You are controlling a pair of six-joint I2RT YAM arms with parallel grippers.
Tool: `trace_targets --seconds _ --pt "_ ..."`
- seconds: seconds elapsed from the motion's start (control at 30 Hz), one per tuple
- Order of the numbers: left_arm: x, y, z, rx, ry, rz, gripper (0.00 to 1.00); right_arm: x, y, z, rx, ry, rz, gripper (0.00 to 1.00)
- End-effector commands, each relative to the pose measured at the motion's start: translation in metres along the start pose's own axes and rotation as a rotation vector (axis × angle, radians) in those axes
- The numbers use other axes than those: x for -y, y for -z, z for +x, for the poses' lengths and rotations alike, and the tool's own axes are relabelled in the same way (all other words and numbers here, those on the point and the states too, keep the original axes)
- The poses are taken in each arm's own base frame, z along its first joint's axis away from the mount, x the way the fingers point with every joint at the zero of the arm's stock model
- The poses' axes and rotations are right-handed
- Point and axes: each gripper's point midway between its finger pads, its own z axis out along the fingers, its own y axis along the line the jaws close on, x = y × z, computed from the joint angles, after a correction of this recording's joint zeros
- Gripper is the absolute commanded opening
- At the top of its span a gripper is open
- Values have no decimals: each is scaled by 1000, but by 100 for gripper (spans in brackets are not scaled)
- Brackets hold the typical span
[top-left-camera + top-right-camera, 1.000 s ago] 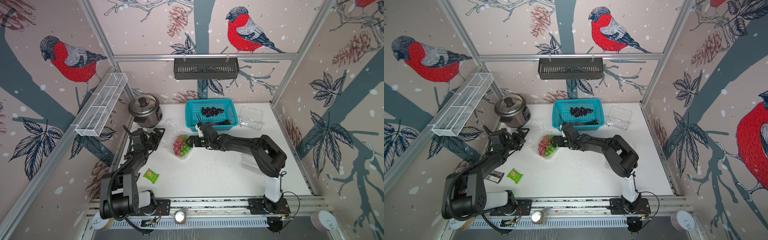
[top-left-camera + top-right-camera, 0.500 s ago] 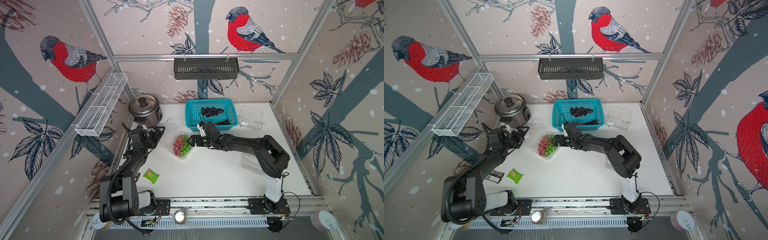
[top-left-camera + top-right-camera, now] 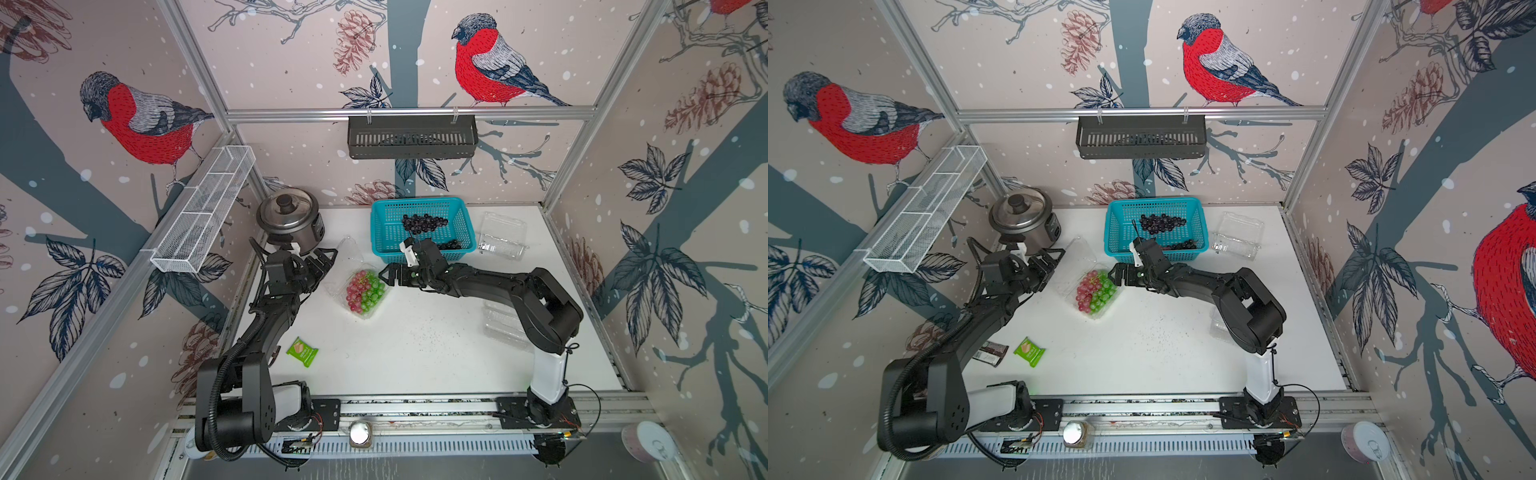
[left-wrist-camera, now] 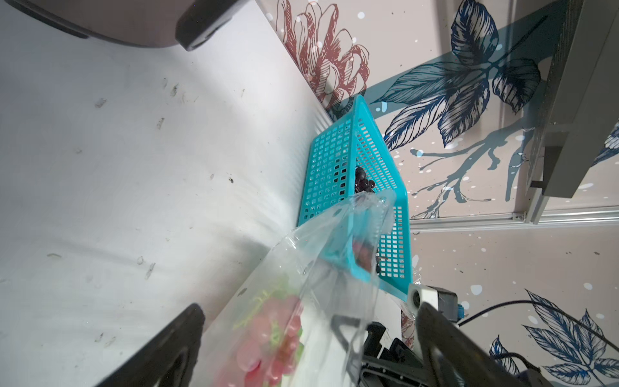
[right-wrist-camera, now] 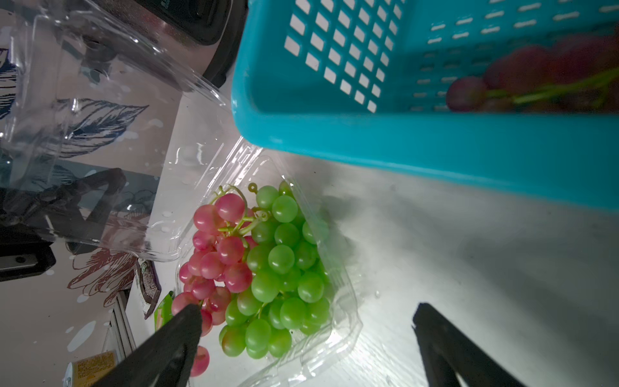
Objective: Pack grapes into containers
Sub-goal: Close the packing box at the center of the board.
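Observation:
An open clear container (image 3: 371, 312) at mid-table holds red and green grapes (image 3: 365, 291) (image 5: 268, 268); its lid (image 3: 348, 251) (image 4: 335, 268) stands raised toward the back. My left gripper (image 3: 326, 258) (image 4: 308, 348) is open just left of that lid, which sits between its fingers in the left wrist view without being gripped. My right gripper (image 3: 386, 276) (image 5: 308, 313) is open and empty beside the container's right edge. Dark grapes (image 3: 424, 224) lie in the teal basket (image 3: 380, 232). An empty container (image 3: 500, 237) sits at the back right, another container (image 3: 505, 326) under the right arm.
A steel rice cooker (image 3: 289, 220) stands at the back left, close behind the left gripper. A green snack packet (image 3: 302, 351) and a dark bar (image 3: 990, 353) lie at the front left. The teal basket's wall (image 5: 402, 140) is right next to the right gripper.
Both arms have shifted only slightly. The left gripper has edged toward the raised lid. The grapes and the containers have not moved.

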Motion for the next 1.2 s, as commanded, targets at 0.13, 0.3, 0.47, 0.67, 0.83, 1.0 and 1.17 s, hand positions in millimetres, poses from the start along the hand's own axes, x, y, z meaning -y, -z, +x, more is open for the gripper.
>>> trace_targets --seconds 0.13,0.3,0.47,0.67,0.83,1.0,1.17 --pt "13 -2 6 -1 -48 1 98 -7 4 -19 35 27 -36 100" --pt "20 -2 15 -11 -62 7 98 -3 8 -25 49 14 -40 100" --pt "26 -6 28 -36 -76 10 98 -2 15 -28 61 5 -51 100" --pt "30 -13 42 -64 -93 5 98 2 22 -25 66 -14 -57 100" --pt "34 -20 53 -87 -98 8 98 7 27 -22 68 -27 -61 100" --pt "43 -22 55 -91 -107 18 98 11 28 -18 68 -38 -60 100" --pt "51 -28 59 -101 -118 28 98 12 34 -19 75 -44 -65 100"
